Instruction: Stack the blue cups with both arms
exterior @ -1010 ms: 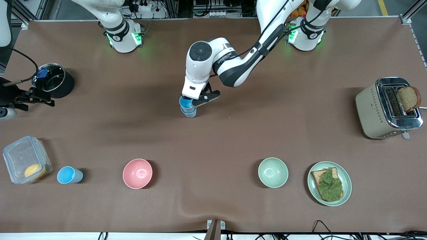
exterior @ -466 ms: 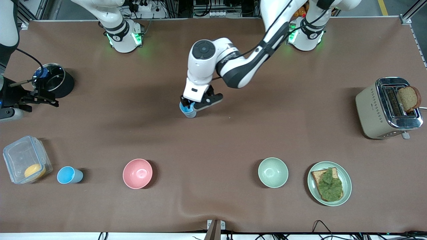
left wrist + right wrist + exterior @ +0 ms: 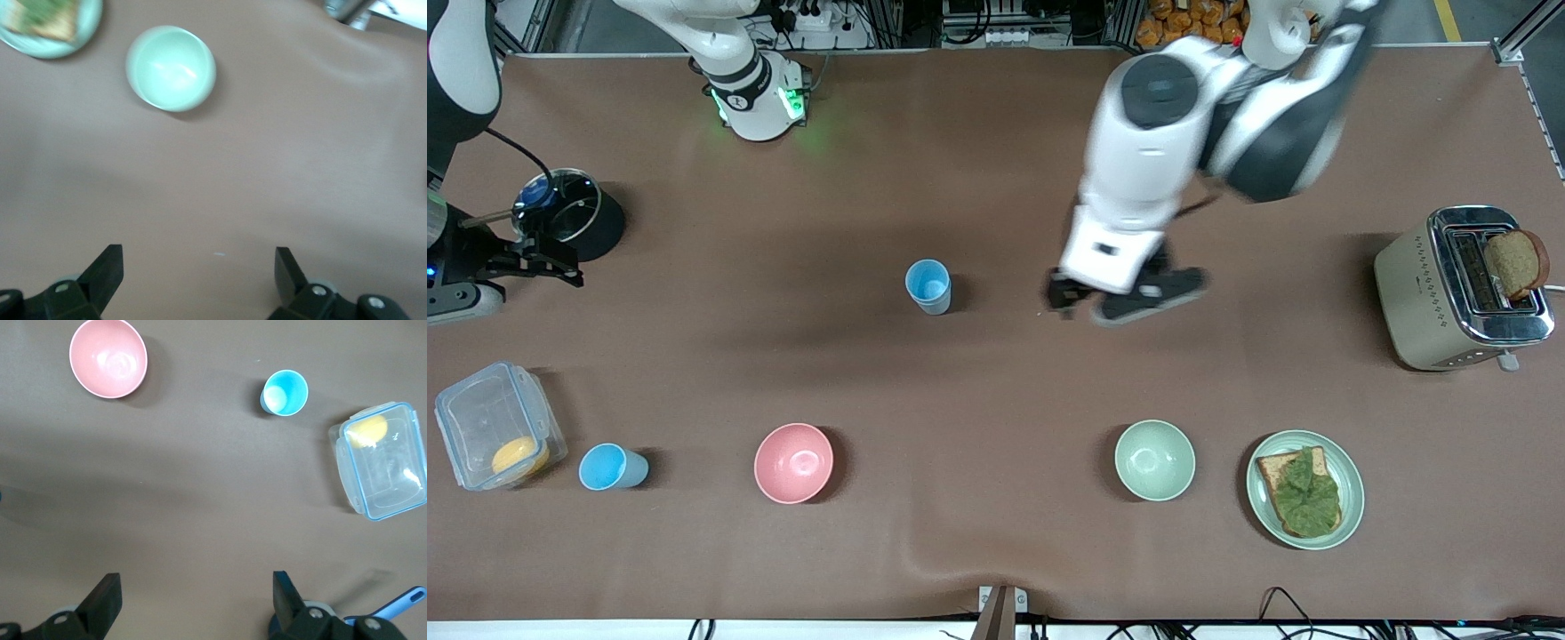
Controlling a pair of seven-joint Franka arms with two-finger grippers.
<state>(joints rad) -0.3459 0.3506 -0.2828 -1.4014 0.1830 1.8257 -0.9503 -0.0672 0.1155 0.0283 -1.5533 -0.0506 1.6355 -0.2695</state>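
Since the left gripper (image 3: 1125, 302) let go a moment ago, it has lifted clear and swung toward the left arm's end of the table; it now hangs over bare tabletop, well apart from the stack, fingers spread wide and empty in the left wrist view. The stacked blue cups (image 3: 928, 285) stand alone and upright mid-table where they were set, one nested in the other, so that placement appears complete. Judged from the front view, the nesting looks full, though the seam between the two cups is hard to make out.

One lone blue cup (image 3: 611, 467) remains, upright beside the clear container (image 3: 496, 424), nearer the front camera than the stack and toward the right arm's end. It is light blue, tapered, handleless, open mouth up.

The right gripper (image 3: 193, 600) hovers over bare table near the lidded pot (image 3: 569, 213), jaws wide and empty. That cup is likely its next pick.
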